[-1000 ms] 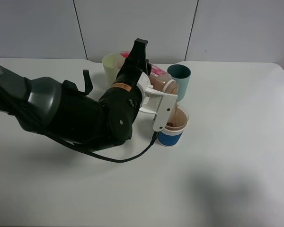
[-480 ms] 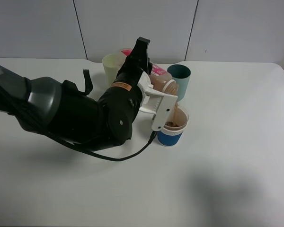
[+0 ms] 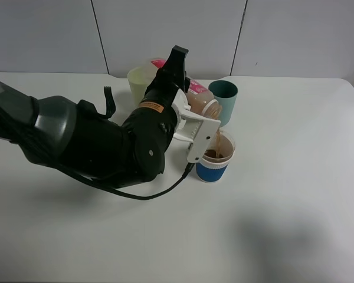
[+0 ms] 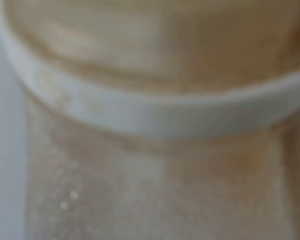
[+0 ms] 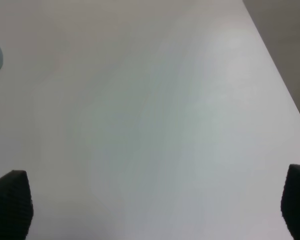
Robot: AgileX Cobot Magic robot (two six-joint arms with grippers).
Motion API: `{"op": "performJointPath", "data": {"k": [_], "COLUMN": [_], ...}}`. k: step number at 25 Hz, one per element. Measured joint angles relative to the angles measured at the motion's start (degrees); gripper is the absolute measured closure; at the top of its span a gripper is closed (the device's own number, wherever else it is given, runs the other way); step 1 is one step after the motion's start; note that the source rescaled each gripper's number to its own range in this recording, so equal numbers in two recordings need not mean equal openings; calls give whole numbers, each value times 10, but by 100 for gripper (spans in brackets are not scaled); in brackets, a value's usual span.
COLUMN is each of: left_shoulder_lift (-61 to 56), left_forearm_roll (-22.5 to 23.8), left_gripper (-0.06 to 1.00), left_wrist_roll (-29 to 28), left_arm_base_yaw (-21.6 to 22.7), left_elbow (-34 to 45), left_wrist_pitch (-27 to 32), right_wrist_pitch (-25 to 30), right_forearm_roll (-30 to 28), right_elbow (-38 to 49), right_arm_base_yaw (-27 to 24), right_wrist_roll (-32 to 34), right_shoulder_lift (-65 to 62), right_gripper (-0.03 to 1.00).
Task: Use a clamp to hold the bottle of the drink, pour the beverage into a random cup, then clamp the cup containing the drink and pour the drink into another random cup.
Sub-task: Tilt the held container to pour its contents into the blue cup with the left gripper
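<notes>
Left claw (image 3: 200, 127) clenched on tilted bottle (image 3: 207, 106) (mouth down) just above blue-and-white cup (image 3: 212, 172)

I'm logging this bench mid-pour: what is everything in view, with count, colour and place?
bottle of the drink: 1, clear with brown drink and a pink-red label, tilted above the paper cup
drink stream: 1, brown, falling from the bottle mouth into the paper cup
paper cup: 1, blue and white, mid-table, brown drink inside
teal cup: 1, teal, just behind the paper cup
yellow-green cup: 1, pale, at the back, left of the bottle
table: 1, white
left arm: 1, black, reaching across the table
left fingers: black, shut on the bottle
right fingers: black tips, open above bare table
</notes>
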Motion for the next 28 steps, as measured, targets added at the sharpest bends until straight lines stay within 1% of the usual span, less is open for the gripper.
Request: {"op": "performJointPath", "data": {"k": [14, 18, 23, 28], "left_shoulder_lift": [0, 0, 0, 0], "left_forearm_roll": [4, 16, 25, 46], "left_gripper": [92, 92, 92, 92], "left_wrist_roll": [14, 26, 28, 30], "left_arm_base_yaw": [0, 0, 0, 0], "left_elbow": [0, 0, 0, 0], "left_wrist_pitch": [-12, -17, -20, -20], "right_wrist_pitch": [0, 0, 0, 0], "right_forearm_roll": [0, 0, 0, 0], "right_elbow": [0, 0, 0, 0], "right_arm_base_yaw": [0, 0, 0, 0], "right_wrist_roll": [0, 0, 0, 0], "right_shoulder_lift": [0, 0, 0, 0], "right_gripper": [-3, -3, -3, -3]}}
